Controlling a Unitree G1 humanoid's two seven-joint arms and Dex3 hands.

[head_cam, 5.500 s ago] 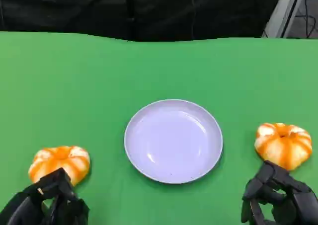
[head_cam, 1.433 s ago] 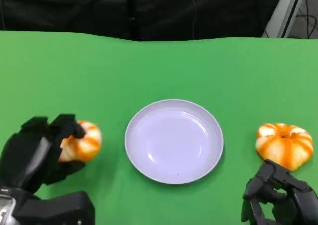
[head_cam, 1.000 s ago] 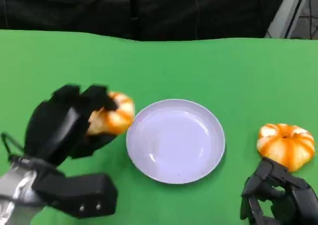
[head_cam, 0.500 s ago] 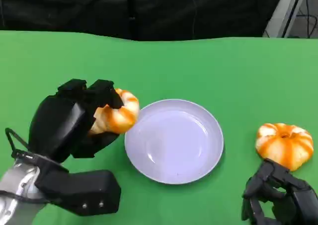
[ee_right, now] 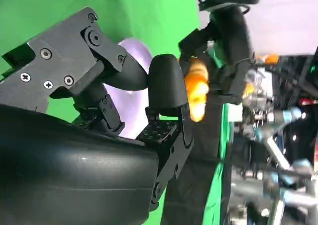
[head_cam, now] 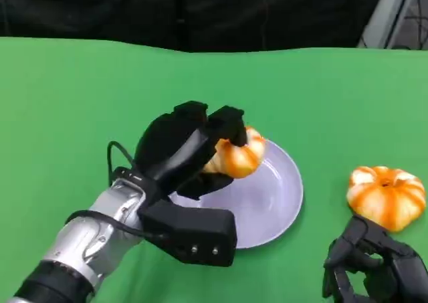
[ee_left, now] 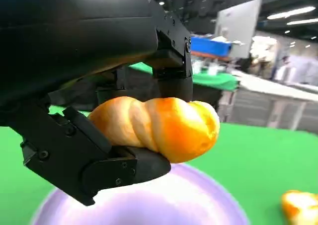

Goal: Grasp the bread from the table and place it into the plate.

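Plate (head_cam: 281, 196) partly behind left hand (head_cam: 184, 149)

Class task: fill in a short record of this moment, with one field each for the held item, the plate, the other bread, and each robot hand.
Held item: orange-and-white twisted bread roll, above the plate
Plate: round pale lilac plate, nothing lying in it
Other bread: second orange-and-white bread roll, on the green table
Left robot hand: grips the held roll
Right robot hand: fingers curled, holds nothing

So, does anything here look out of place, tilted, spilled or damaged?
Nothing stands out. The left hand holds one bread above the plate; the bread looks whole. The other bread sits upright on the green table, beside the right hand.
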